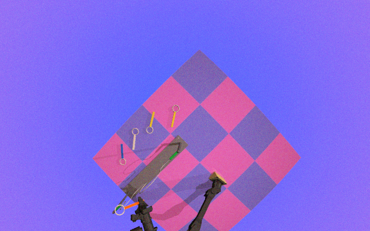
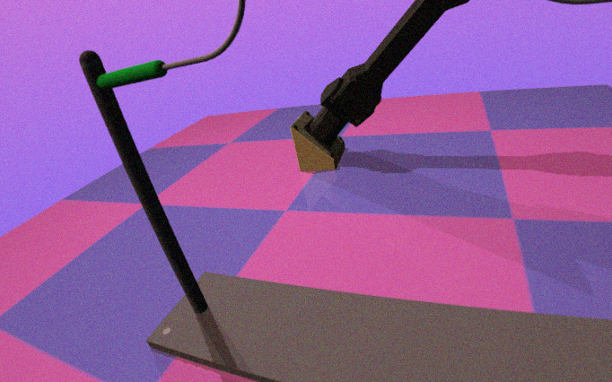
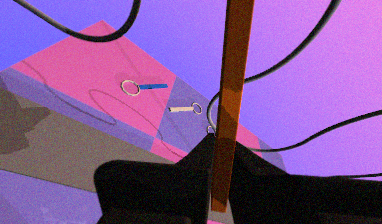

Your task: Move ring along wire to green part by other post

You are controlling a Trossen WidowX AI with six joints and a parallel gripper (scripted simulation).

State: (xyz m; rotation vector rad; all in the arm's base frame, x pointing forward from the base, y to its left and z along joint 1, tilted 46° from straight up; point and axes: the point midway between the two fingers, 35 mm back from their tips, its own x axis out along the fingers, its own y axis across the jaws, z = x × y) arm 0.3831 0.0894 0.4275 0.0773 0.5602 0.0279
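Note:
The ring [image 1: 119,214] is at the lower left in the top view, around the green part [image 1: 117,207] by the near post [image 1: 122,202], as seen from above; contact cannot be told. Its orange handle [image 1: 131,205] [image 3: 234,95] runs from the ring to my gripper [image 1: 140,199] [image 3: 216,138], which is shut on it. The thin grey wire [image 1: 165,165] [image 2: 189,61] [image 3: 100,39] curves between the posts. The other green part [image 1: 173,155] [image 2: 130,74] joins the far post [image 1: 179,147] [image 2: 142,189]. The ring is outside the wrist view.
A grey base plate [image 1: 152,172] [image 2: 394,332] lies under the wire. Beyond it lie a blue-handled ring [image 1: 121,151] [image 3: 154,86], a white-handled ring [image 1: 134,141] [image 3: 181,109] and two yellow-handled rings. My arm's tan foot [image 1: 215,178] [image 2: 315,153] stands to the right.

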